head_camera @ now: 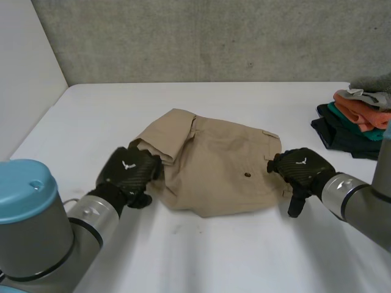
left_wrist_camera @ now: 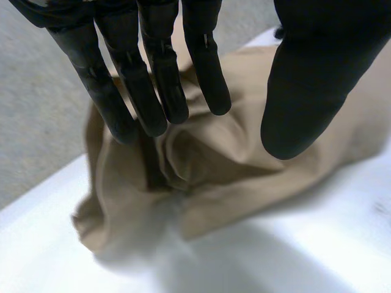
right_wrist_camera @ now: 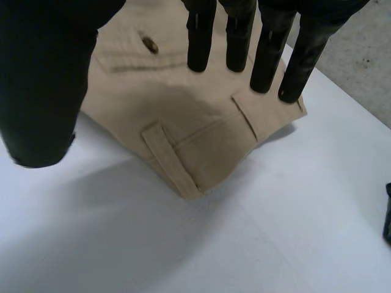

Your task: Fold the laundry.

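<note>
Left hand (head_camera: 128, 171), right hand (head_camera: 301, 166): shorts (head_camera: 220, 162) between

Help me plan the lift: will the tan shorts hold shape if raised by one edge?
Probably not: the tan shorts bunch in soft folds by the left hand, so they would likely droop. The waistband with its belt loops looks thicker, so may be a firmer hold.

Soft, even light falls from overhead. The white table (head_camera: 244, 256) is bright. The shorts (head_camera: 214, 165) throw a thin, soft shadow along their 6 o'clock edge. In the left wrist view, the deep fold (left_wrist_camera: 153, 168) under the left hand (left_wrist_camera: 153, 85) is dark. The stack (head_camera: 357, 119) at 3 o'clock sits dimmer.
</note>
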Available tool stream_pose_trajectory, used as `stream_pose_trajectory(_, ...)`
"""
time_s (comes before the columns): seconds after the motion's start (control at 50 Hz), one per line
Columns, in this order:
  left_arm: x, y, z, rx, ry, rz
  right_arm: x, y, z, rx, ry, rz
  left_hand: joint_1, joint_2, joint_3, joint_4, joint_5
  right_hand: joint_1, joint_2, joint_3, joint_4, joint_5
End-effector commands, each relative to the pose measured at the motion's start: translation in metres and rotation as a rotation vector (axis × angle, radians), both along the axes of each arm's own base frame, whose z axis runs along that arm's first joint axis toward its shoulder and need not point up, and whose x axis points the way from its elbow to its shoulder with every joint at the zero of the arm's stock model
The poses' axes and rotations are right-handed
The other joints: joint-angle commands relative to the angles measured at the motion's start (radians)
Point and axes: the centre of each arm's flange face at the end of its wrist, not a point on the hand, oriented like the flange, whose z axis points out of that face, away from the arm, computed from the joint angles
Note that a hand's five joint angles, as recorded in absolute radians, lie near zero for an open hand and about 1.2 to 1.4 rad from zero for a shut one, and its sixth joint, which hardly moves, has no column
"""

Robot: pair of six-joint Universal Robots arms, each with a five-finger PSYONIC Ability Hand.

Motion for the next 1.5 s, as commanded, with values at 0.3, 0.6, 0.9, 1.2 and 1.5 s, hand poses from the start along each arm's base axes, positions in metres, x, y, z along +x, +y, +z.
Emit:
stream_pose_trajectory(0.3,-0.026,-0.043,-0.065,0.069,-0.11,-0.014,0.008,-0.021,-0.016,-0.108,-0.035,-0.029,-0.421,-0.421,-0.421,-0.422,-0.415,1.104,1.085,1.078,1.084,1.085)
stream_pose_trajectory(0.6,-0.042,-0.08,-0.073,-0.103,-0.134,-0.021,0.005,-0.018,-0.008,-0.105,-0.065,-0.053,0.221,0.221,0.221,0.221,0.227,1.104,1.085,1.078,1.084,1.085)
stream_pose_trajectory(0.9,-0.037,-0.083,-0.036,-0.176,-0.094,0.007,0.0,-0.021,0.016,-0.157,-0.056,-0.076,0.577,0.577,0.577,0.576,0.583,1.104,1.085,1.078,1.084,1.085)
stream_pose_trajectory(1.2,-0.026,-0.058,0.038,-0.3,0.001,0.005,0.005,0.025,0.032,-0.008,-0.044,-0.024,0.577,0.577,0.577,0.576,0.583,0.087,0.068,0.06,0.067,0.068)
stream_pose_trajectory(1.5,-0.032,-0.07,0.034,-0.264,0.032,0.021,0.036,0.035,-0.032,0.134,-0.237,-0.052,0.577,0.577,0.577,0.576,0.583,0.04,0.02,0.013,0.019,0.02)
